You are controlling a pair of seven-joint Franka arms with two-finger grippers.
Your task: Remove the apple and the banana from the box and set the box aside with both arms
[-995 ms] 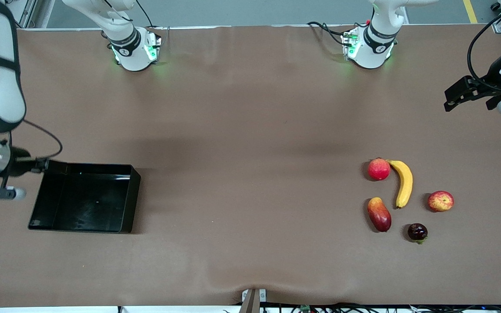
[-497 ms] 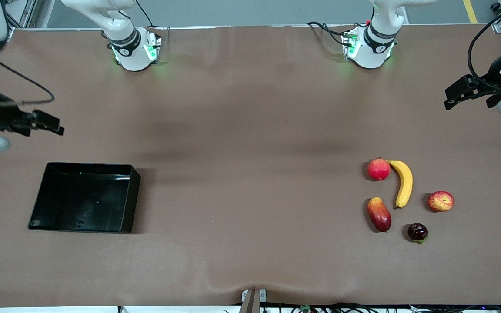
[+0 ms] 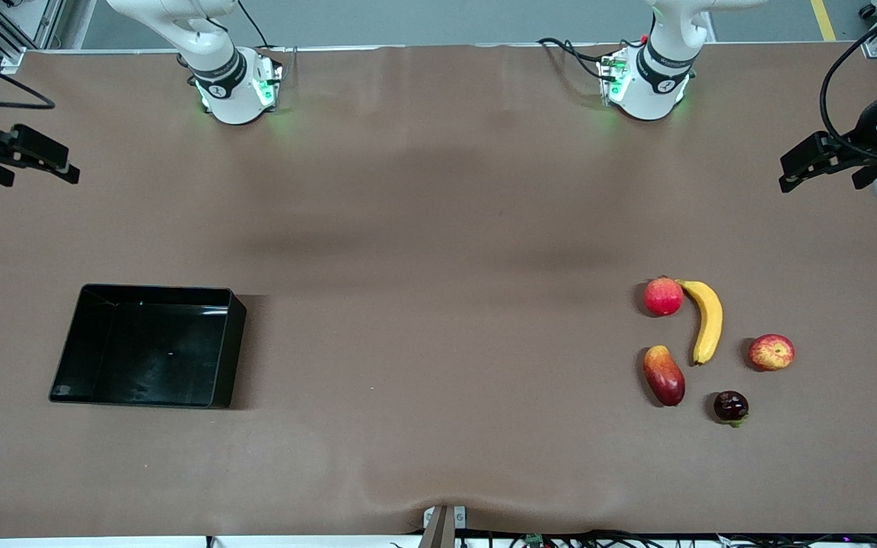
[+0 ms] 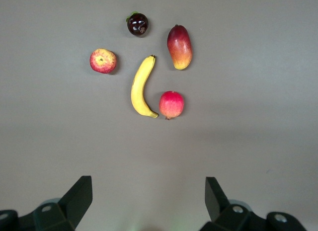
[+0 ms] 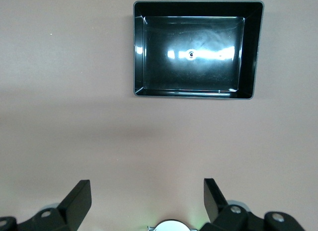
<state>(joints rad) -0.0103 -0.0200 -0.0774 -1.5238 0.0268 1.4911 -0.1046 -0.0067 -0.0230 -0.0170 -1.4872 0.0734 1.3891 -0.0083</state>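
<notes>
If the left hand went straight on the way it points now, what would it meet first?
Probably bare table. The left hand, open, looks down at brown cloth; the banana and the red fruit lie further ahead in its wrist view, off that line. Depth is unclear.

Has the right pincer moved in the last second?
Yes. The right pincer has left the tray's corner and drawn back toward the robots' bases, jaws open.

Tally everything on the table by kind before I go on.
Banana: 1
Streaked apple: 1
Plain red round fruit: 1
Mango: 1
Dark purple round fruit: 1
Black tray: 1
Total: 6
</notes>
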